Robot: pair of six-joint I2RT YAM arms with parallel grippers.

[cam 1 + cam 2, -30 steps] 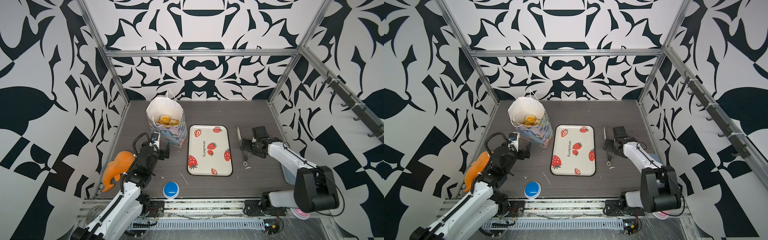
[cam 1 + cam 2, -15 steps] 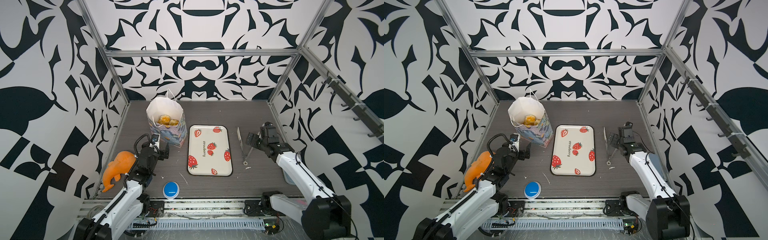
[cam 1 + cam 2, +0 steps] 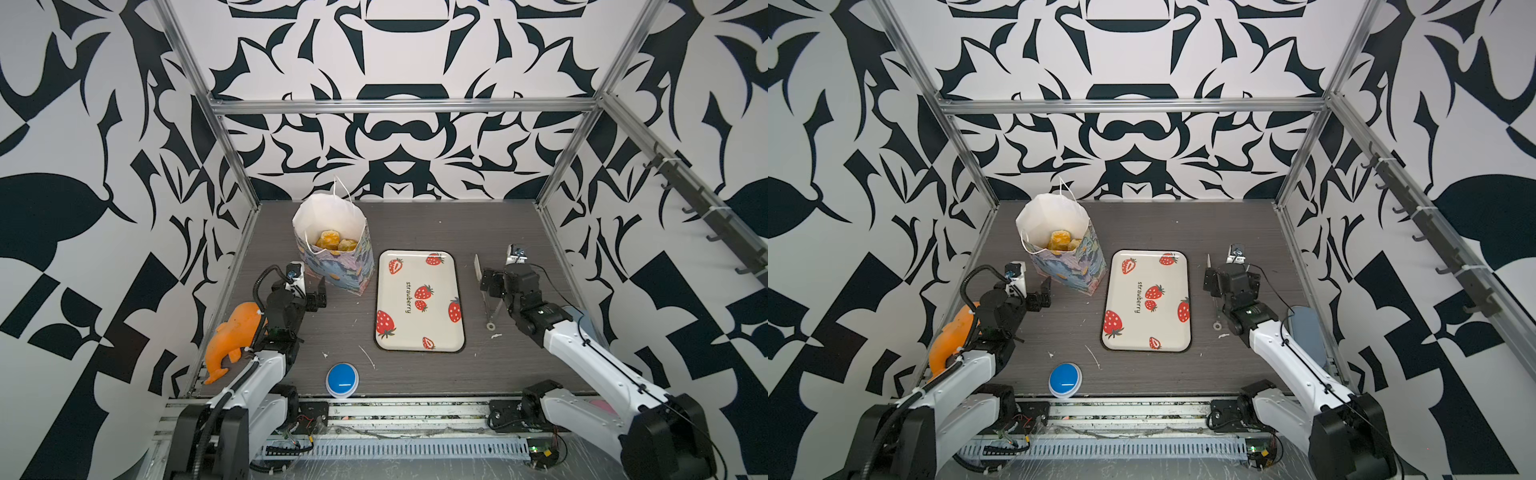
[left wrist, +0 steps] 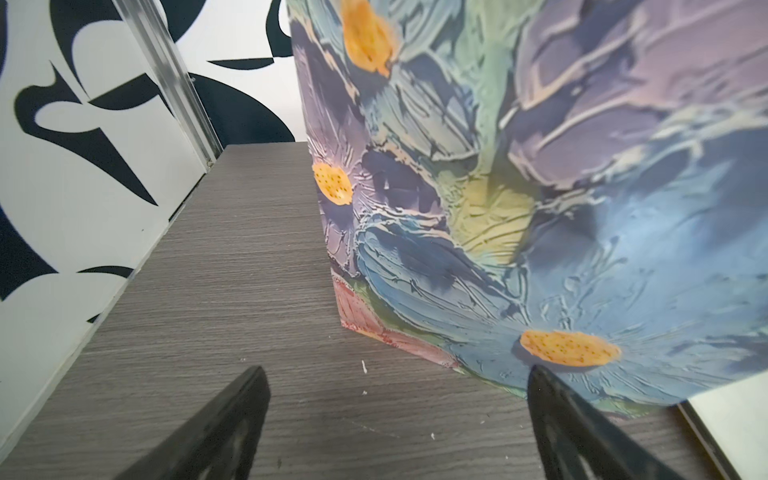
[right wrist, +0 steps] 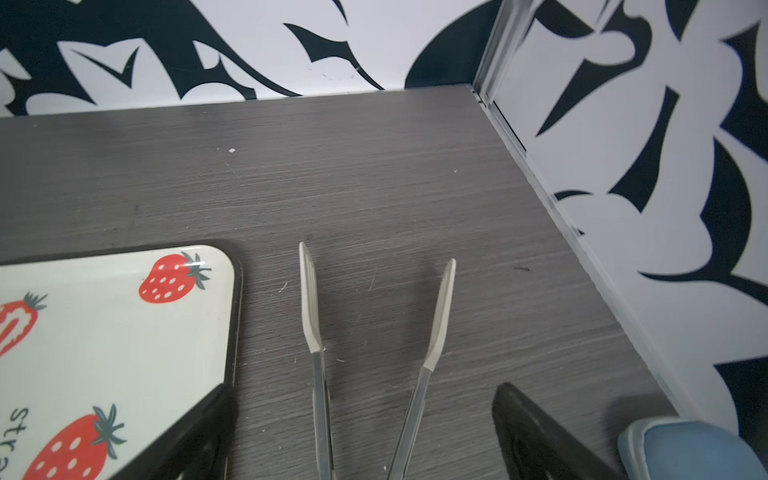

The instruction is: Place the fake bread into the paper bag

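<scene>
The paper bag [image 3: 332, 266] [image 3: 1065, 266] stands upright at the back left, its mouth open. Golden fake bread [image 3: 332, 240] [image 3: 1061, 241] lies inside it. My left gripper [image 3: 311, 287] [image 3: 1037, 291] [image 4: 397, 374] hovers low just in front of the bag, open and empty. In the left wrist view the bag's flower print [image 4: 540, 208] fills the upper right. My right gripper [image 3: 498, 279] [image 3: 1223, 276] [image 5: 363, 392] is open right of the tray, with metal tongs [image 3: 492, 316] [image 5: 311, 311] lying on the table between its jaws, untouched.
A strawberry-print tray [image 3: 415, 266] [image 3: 1148, 332] [image 5: 104, 353] lies bare in the middle. An orange toy fish [image 3: 232, 336] leans at the left wall. A blue button [image 3: 341, 379] sits near the front edge. A grey-blue object [image 3: 582, 320] [image 5: 685, 449] rests by the right wall.
The right arm's elbow has dropped toward the front edge, and its gripper has risen over the tongs. The left arm has shifted a little.
</scene>
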